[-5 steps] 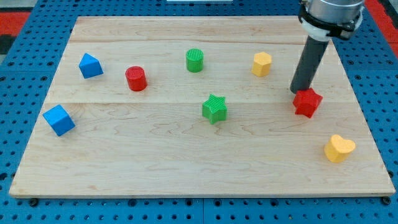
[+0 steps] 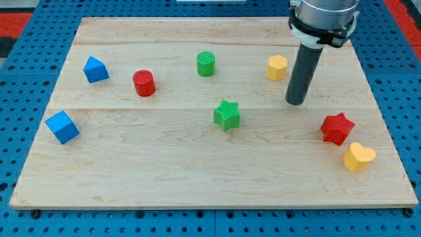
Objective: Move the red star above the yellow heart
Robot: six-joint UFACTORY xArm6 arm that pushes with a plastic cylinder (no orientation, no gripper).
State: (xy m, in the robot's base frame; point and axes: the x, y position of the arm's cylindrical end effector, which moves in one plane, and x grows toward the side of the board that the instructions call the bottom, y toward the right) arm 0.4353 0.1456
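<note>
The red star (image 2: 337,128) lies near the board's right edge. The yellow heart (image 2: 358,157) sits just below it and slightly to its right, close to touching. My tip (image 2: 295,103) rests on the board to the left of the red star and a little above it, with a clear gap between them. The tip touches no block. The yellow hexagonal block (image 2: 277,67) is up and to the left of the tip.
A green star (image 2: 227,114) lies at mid-board, a green cylinder (image 2: 206,63) and a red cylinder (image 2: 143,83) toward the view's top left. Two blue blocks (image 2: 95,69) (image 2: 62,126) sit at the left. The wooden board (image 2: 197,178) rests on a blue pegboard.
The red star has moved down and to the right, ending just above the yellow heart. My tip has drawn back to the left, away from the star.
</note>
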